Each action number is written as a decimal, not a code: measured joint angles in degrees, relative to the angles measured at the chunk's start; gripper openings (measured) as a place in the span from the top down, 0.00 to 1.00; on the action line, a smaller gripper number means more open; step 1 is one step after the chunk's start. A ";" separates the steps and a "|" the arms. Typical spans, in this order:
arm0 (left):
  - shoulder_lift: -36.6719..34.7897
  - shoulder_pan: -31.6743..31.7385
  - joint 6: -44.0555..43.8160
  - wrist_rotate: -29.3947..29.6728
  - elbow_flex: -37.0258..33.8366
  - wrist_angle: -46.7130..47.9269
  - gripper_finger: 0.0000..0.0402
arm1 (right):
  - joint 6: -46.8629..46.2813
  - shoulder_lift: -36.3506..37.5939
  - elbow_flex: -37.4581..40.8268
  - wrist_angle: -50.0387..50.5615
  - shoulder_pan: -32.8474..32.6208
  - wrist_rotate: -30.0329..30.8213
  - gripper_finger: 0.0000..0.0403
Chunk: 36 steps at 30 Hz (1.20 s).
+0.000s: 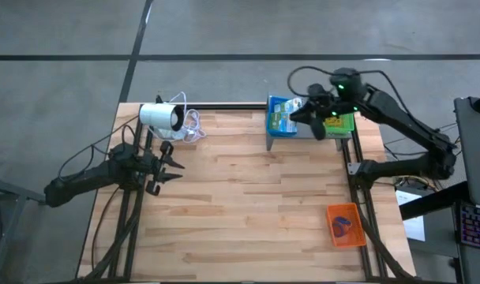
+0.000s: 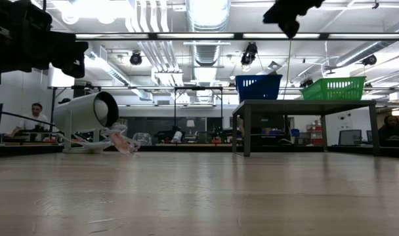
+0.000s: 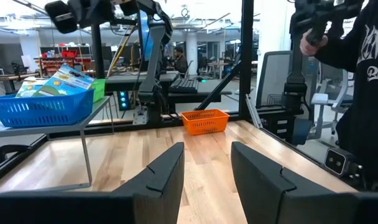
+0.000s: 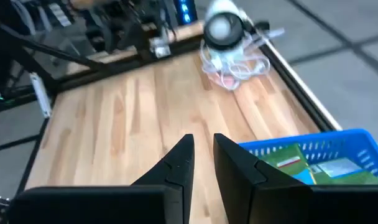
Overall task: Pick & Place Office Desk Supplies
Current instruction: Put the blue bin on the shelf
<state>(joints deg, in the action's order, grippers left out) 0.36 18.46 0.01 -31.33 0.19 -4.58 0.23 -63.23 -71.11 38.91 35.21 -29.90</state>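
While both arms hang above a wooden table (image 1: 248,205), nothing is being carried. At the left edge, the left gripper (image 1: 170,166) hovers over bare wood, its two dark fingers (image 3: 161,180) parted with a clear gap and nothing between them. Just behind it, at the back left, a white cylinder (image 1: 161,116) lies on its side beside a loose tangle of cable (image 1: 191,126). Moving right, a blue tray (image 1: 281,118) sits raised on a grey stand (image 2: 281,108) at the back, holding green-and-white flat packets (image 4: 335,167); a green tray (image 1: 340,122) sits beside it. The right gripper (image 1: 313,118) hangs above the two trays, near the blue tray's rim, its fingers (image 4: 179,163) close together with only a narrow gap, empty. At the front right, an orange tray (image 1: 343,224) holds small red and blue items.

Likely risk: lowering so near the rim could catch the wall and tip the raised tray, and the narrow jaws may slide off a flat packet.
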 joint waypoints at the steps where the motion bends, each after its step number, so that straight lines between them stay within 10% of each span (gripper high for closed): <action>1: 0.00 0.00 0.00 0.00 0.00 0.00 0.67 | 0.03 -1.66 -1.33 1.16 0.37 0.49 0.85; 11: 0.00 0.00 -0.04 0.02 -0.02 0.00 0.67 | 8.40 -19.37 -20.86 23.79 1.97 27.77 0.85; 26: 0.00 0.00 -0.20 0.02 -0.04 -0.02 0.67 | 15.69 -42.92 -46.37 41.36 8.95 20.67 0.85; 36: 0.00 0.00 -0.15 0.04 -0.04 0.00 0.67 | 10.02 -40.97 -50.42 46.30 10.67 22.84 0.85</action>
<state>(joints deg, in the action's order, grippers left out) 0.36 18.46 -0.14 -31.29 0.14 -4.58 10.25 -104.20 -121.53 85.21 45.88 -7.06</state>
